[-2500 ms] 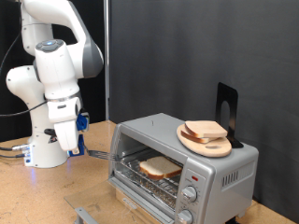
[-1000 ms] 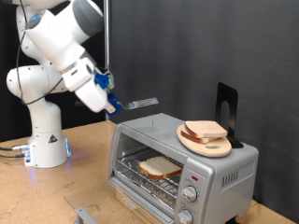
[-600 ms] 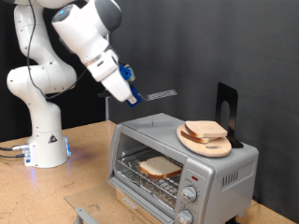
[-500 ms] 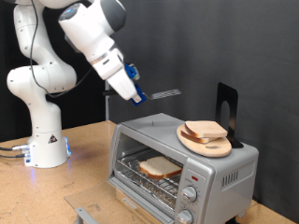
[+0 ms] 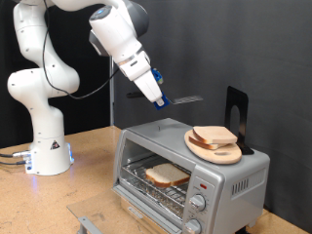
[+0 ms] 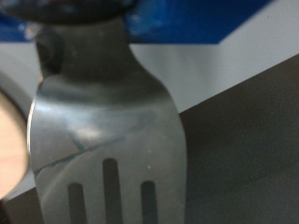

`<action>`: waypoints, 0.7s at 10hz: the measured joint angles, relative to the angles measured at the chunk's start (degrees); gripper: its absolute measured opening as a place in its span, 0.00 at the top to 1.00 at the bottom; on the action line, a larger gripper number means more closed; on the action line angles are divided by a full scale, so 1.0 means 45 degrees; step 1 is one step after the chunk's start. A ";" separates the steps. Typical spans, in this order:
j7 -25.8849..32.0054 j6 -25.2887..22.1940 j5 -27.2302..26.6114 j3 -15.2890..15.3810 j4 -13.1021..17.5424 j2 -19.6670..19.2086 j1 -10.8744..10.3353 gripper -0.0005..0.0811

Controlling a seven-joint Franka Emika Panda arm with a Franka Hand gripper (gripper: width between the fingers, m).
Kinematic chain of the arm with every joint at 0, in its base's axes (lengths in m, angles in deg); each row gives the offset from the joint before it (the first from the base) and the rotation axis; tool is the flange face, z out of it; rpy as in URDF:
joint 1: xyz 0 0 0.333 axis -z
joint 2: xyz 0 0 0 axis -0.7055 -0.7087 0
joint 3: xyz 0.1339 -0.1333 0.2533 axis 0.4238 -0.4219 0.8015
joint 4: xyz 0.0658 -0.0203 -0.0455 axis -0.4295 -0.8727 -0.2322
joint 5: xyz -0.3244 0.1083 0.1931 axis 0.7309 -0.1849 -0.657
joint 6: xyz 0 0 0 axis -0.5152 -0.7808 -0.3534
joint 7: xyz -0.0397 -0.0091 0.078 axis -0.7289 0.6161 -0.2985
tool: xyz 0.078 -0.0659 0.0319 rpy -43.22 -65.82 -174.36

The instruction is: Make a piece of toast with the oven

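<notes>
Against the black backdrop, the gripper (image 5: 159, 98), jaws clamped on a slotted spatula (image 5: 185, 98), hung above the oven (image 5: 191, 171) and should keep the blade level.

Three bread slices (image 5: 167, 175), one oven (image 5: 200, 166), one board (image 5: 214, 148), one spatula (image 5: 185, 99).

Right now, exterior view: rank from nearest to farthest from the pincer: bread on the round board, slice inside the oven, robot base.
The pincer hangs above the oven, holding a spatula.
1. Bread on the round board, on the oven's top, toward the view's right.
2. Slice inside the oven, on the rack, below.
3. Robot base, at the view's far left.
</notes>
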 joint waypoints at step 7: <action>-0.0154 0.1195 0.0000 0.0657 -0.0159 -0.1301 0.0003 0.51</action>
